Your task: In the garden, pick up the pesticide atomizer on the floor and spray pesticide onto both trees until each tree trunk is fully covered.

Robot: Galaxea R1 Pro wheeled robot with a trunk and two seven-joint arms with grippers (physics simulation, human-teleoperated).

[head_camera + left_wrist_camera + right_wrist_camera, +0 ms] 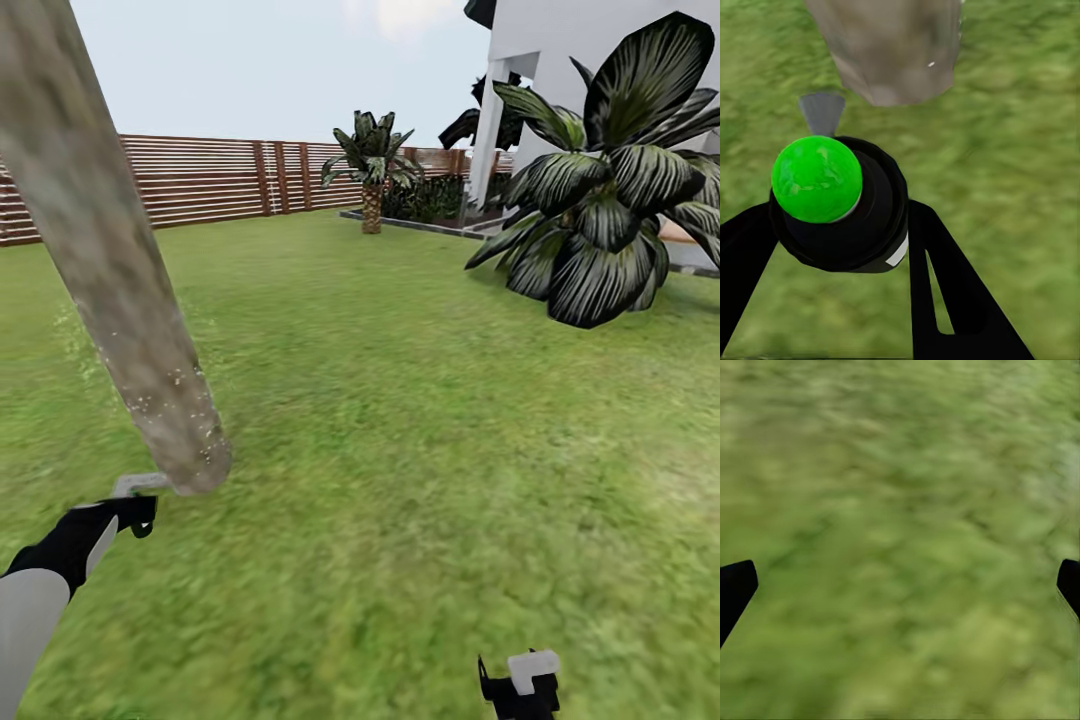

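One mottled cylindrical tree trunk (120, 300), speckled bark.

Green grass floor (420, 480) bears the tree trunk (120, 300) and a short palm (372, 170).

Counted: 1 tree trunk (120, 290), 1 pesticide atomizer (840, 202), 2 grippers – left gripper (135, 515), right gripper (520, 685); 1 short palm (372, 170), 1 big leafy plant (610, 180), 1 fence (200, 180).

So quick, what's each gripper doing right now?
Left gripper: shut on the pesticide atomizer, aimed at the tree trunk.
Right gripper: open, empty.
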